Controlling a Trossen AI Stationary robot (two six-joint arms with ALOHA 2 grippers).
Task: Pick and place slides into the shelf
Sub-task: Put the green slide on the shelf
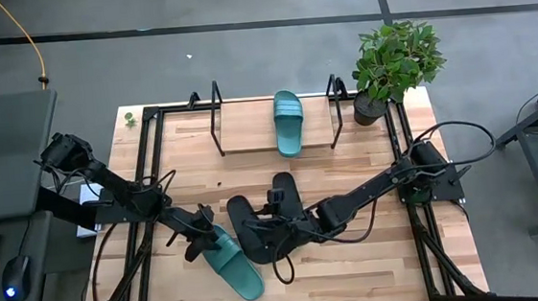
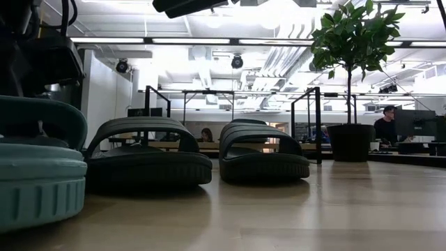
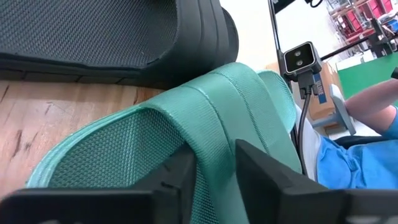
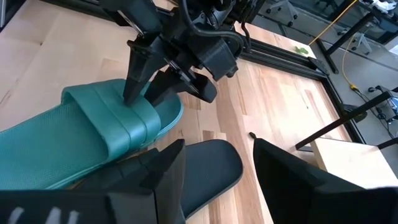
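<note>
One teal slide lies sole-down near the table's near edge, also in the low view and right wrist view. My left gripper is closing on its strap. Two black slides rest side by side on their soles at mid-table. My right gripper hovers open above them. A second teal slide lies on the shelf's wooden board. My left gripper has the teal slide's ribbed strap between its two fingers, one finger on the footbed side, the other on the outer side. It comes slanting down from above. The slide's sole stays on the table.
A potted plant stands at the far right corner beside the shelf. A black tube frame borders the tabletop. Free board space lies either side of the teal slide on the shelf. People sit in the room beyond the table.
</note>
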